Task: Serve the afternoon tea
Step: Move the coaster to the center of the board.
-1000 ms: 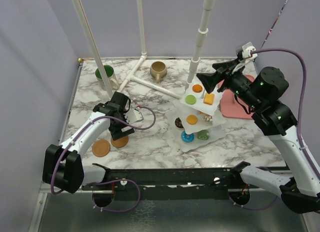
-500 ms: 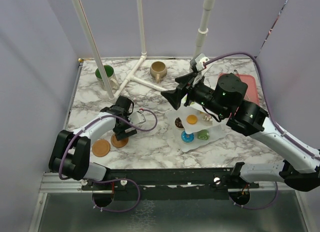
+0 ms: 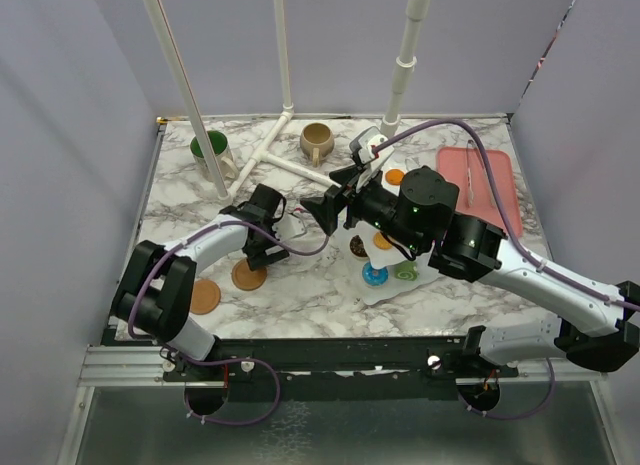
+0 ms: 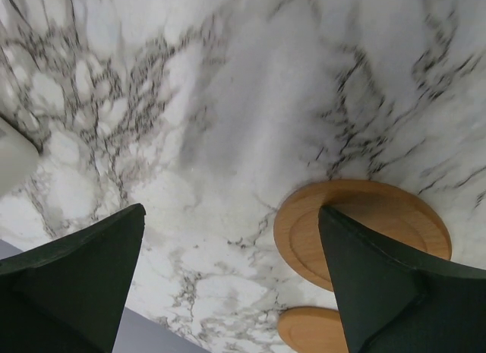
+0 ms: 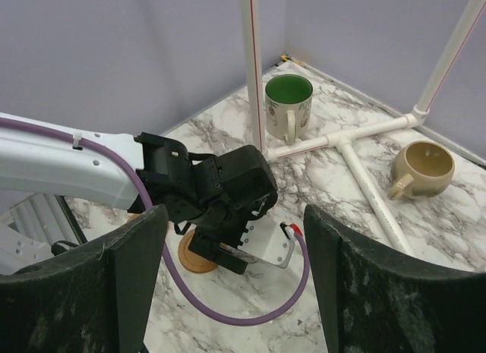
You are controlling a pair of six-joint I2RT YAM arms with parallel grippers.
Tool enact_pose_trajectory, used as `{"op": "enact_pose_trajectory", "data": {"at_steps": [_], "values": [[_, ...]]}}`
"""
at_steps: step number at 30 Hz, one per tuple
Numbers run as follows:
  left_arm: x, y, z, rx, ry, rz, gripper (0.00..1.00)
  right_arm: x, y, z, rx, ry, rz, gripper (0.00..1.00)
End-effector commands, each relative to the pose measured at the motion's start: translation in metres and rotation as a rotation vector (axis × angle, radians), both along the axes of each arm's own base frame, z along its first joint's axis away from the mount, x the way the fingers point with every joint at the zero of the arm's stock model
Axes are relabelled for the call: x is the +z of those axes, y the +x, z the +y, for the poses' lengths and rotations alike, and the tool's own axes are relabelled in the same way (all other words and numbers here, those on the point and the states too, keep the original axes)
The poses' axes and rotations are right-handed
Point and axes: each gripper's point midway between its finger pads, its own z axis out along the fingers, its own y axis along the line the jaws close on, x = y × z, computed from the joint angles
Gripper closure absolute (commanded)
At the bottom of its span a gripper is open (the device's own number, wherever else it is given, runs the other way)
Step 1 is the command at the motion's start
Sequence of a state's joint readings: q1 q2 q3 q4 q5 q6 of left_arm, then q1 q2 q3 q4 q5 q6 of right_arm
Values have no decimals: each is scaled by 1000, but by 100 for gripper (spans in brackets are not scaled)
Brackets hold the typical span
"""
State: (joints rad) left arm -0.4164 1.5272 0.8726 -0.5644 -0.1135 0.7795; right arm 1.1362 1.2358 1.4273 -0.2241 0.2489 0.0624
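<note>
The white three-tier stand [image 3: 368, 291] stands at mid-table, mostly hidden under my right arm. On it I see a blue donut [image 3: 375, 276], a green pastry [image 3: 405, 272], a brown donut [image 3: 358, 247] and an orange piece [image 3: 395, 176]. The green-lined mug [image 3: 211, 147] [image 5: 288, 102] and the tan mug [image 3: 318, 140] [image 5: 420, 169] stand at the back. My right gripper [image 3: 325, 213] [image 5: 235, 292] is open and empty, held above the table left of the stand. My left gripper [image 3: 260, 253] [image 4: 231, 277] is open and empty, low over the marble beside a wooden coaster [image 3: 248, 276] [image 4: 364, 231].
A second wooden coaster [image 3: 203, 296] [image 4: 311, 330] lies near the front left. A white pipe frame [image 3: 290, 165] [image 5: 357, 133] lies and stands between the mugs. A pink tray [image 3: 480, 180] with metal tongs [image 3: 472, 185] is at the back right.
My right arm has swung left, from over the tray and stand to over the middle of the table. My left gripper has shifted a little to the right.
</note>
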Motion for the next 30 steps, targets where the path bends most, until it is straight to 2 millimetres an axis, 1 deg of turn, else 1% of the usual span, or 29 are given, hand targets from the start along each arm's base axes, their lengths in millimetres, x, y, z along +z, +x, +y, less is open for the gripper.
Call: {"op": "enact_pose_trajectory", "data": {"at_steps": [1,3,6,7,10,12,14,16,17,18,20,22,23,25,28,30], "values": [[-24,-8,-53,-27,-131,50,1,6,4,-10,-61,29,-17,24],[-22,-6,-68,-35,-150,50,1,4,3,-12,-66,23,-14,25],[-17,6,-88,-30,-186,35,1,1,3,-13,-72,13,-11,25],[-13,12,-95,-24,-211,30,1,0,3,-14,-76,12,-10,25],[3,32,-108,-11,-233,-10,1,-2,3,-17,-90,8,-8,25],[17,42,-110,-2,-240,-30,1,-1,2,-19,-93,7,-11,25],[37,46,-106,-2,-253,-38,1,0,2,-20,-92,8,-14,25],[57,43,-95,-14,-255,-39,1,2,1,-20,-88,10,-19,25],[65,38,-84,-17,-244,-25,1,2,1,-18,-82,9,-23,25],[77,37,-78,-35,-240,-38,1,2,1,-18,-79,9,-26,25],[94,25,-58,-60,-220,-21,1,0,1,-15,-74,1,-32,25],[108,10,-31,-89,-180,3,1,-1,3,-12,-73,-6,-40,25],[109,1,-11,-95,-138,22,1,-1,3,-11,-67,-5,-44,25],[107,-13,35,-75,-50,48,1,1,2,-9,-60,-1,-52,25],[96,-34,97,-27,56,102,1,2,1,-9,-54,10,-58,25],[87,-44,129,22,84,123,1,1,1,-10,-54,10,-58,25]]}}
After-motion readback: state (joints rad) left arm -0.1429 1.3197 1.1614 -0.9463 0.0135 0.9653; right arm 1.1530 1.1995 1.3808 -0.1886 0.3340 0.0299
